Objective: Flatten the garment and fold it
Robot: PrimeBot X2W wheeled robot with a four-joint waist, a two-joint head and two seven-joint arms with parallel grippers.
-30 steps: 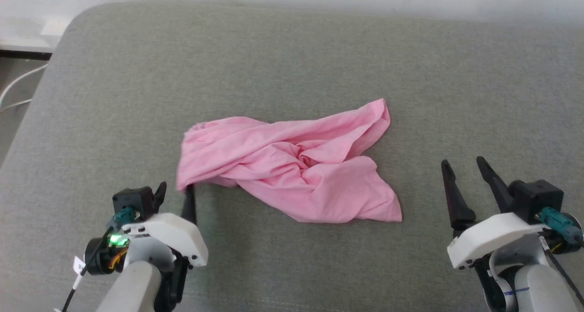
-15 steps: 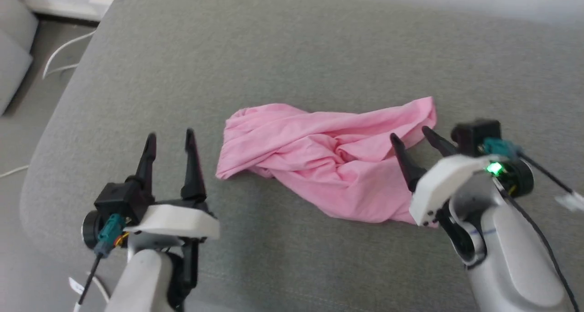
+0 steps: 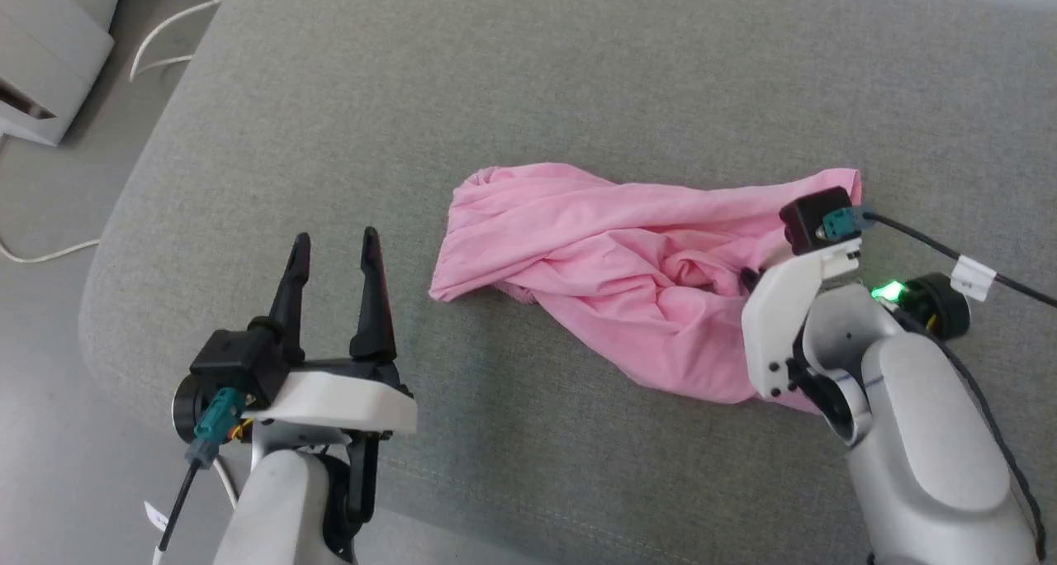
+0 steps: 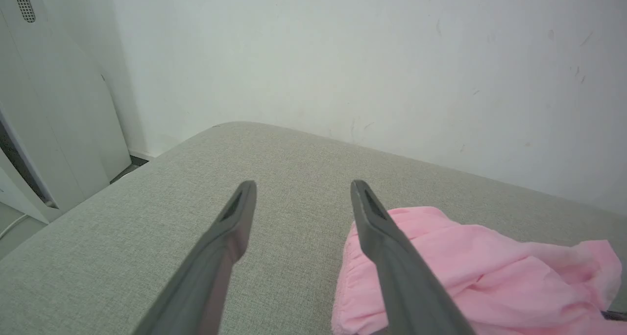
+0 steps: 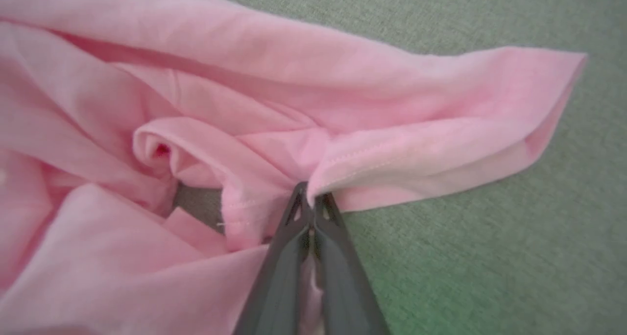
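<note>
Garment (image 3: 594, 251), bright pink, lies crumpled and twisted in the middle of a grey fabric-covered surface (image 3: 528, 94), bunched into folds that spiral around a knot near its centre. One end is a gathered edge on the robot's left; the other stretches out to the right as a flattened flap with a stitched hem.

The right arm (image 3: 917, 433) reaches in from the lower right, its pale forearm lying over the garment's near right corner and its wrist tipped down into the cloth. The right gripper (image 5: 310, 193) is pinched tight, fingers pressed together on the stitched hem where the flap meets the knot, with pink cloth showing between them. A green light (image 3: 888, 288) glows on the wrist, and a black cable (image 3: 991, 276) with a white tag runs off to the right.

The left arm (image 3: 281, 499) is held raised at the lower left, fingers pointing away from the robot. The left gripper (image 3: 335, 236) stands wide and holds nothing, just beside the garment's gathered end without touching it.

Beyond the surface's rounded left corner lies pale floor (image 3: 49, 177) with a white cable (image 3: 165, 40) and a white cabinet (image 3: 49, 36). A plain white wall (image 4: 343, 56) rises behind the far edge.
</note>
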